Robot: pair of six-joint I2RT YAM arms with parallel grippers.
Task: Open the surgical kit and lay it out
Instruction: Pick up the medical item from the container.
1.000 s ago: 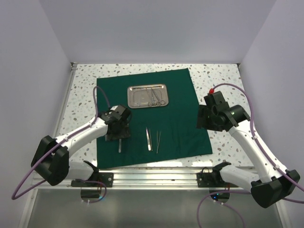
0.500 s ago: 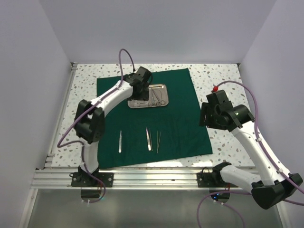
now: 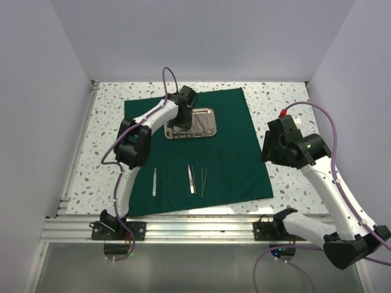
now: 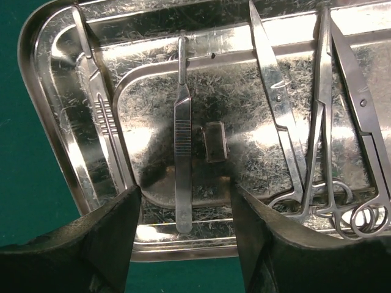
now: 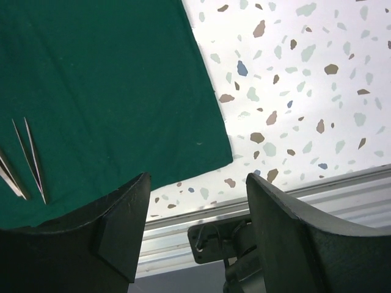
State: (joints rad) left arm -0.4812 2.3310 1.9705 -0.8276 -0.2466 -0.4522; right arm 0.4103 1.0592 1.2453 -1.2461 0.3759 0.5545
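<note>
Since a second ago, your left arm [image 3: 153,116] has swung away from the near-left part of the cloth [image 3: 232,165] and reached across to the tray [image 3: 213,124] at the far side. Half a second ago it was already there, and it has only settled closer since. The scalpel [image 3: 154,182] it hung over now lies free on the cloth, in a row with the tweezers [image 3: 191,178] and the fine tweezers [image 3: 203,182]. Your right arm [image 3: 317,171] has drifted slightly outward over the table [image 3: 281,97] and is well apart from the kit.

I read this as one placement done and the next pick begun, with three pieces laid out and the rest still in the tray.

Left wrist: the left jaws stand wide and hold nothing. They straddle the near end of a scalpel handle [image 4: 182,140] lying on the tray floor [image 4: 159,104]. A second handle [image 4: 101,104] rests against the left rim. Scissors [image 4: 278,104] and ring-handled clamps [image 4: 324,152] crowd the right side, their rings overlapping. Expect the handle to be slippery on the steel, so close squarely on it.

Right wrist: the right jaws are also wide and hold nothing, poised over the cloth's near-right corner [image 5: 201,146] and the bare table [image 5: 293,91]. The fine tweezers [image 5: 30,159] are visible at the left edge.
</note>
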